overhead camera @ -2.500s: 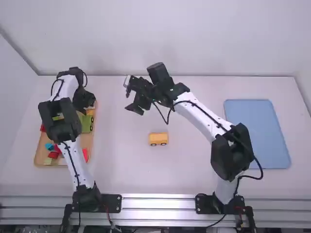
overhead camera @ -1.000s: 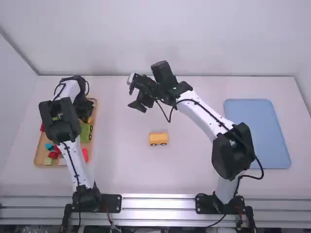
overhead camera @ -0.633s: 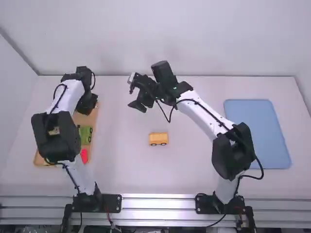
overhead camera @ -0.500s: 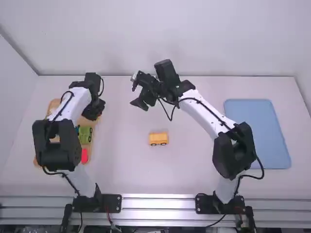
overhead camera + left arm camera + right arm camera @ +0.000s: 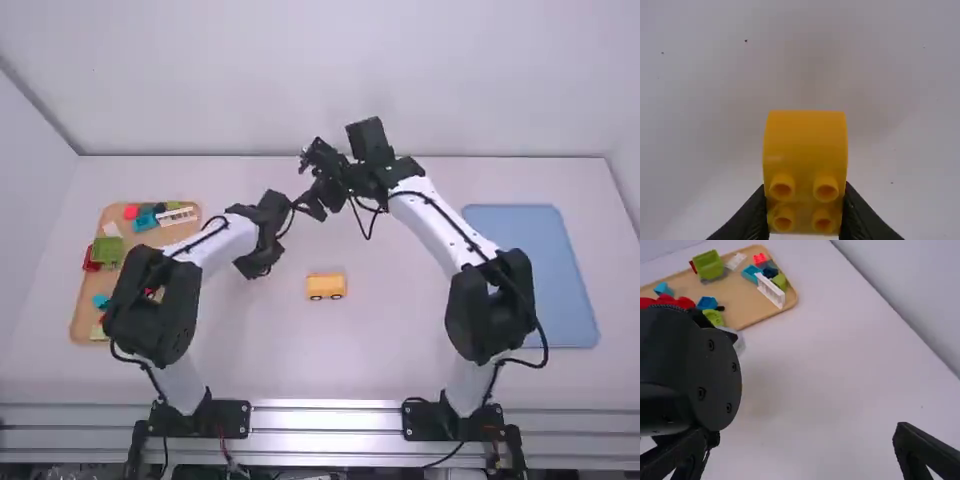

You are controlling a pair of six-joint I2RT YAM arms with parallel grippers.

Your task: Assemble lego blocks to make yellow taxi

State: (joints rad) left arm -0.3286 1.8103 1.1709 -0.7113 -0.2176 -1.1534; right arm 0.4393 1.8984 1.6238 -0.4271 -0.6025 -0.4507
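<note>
My left gripper (image 5: 260, 270) is over the table between the tray and the yellow car block (image 5: 326, 286), which sits on its wheels in the middle of the table. Seen from the left wrist, the left gripper (image 5: 804, 205) is shut on a yellow curved block (image 5: 805, 145), its round studs facing the camera. Beyond the car block, my right gripper (image 5: 314, 208) is held above the table. In the right wrist view the right gripper (image 5: 800, 440) has its fingers wide apart with nothing between them.
A wooden tray (image 5: 84, 300) at the left holds several loose pieces, among them a green block (image 5: 107, 251) and a white piece (image 5: 176, 216). At the right lies a blue tray (image 5: 530, 275). The two grippers are fairly close together.
The left arm has swung right from the tray to the table's middle, uncovering the tray's far part. The right gripper has shifted a little right and away from the camera. The car block stayed put.
</note>
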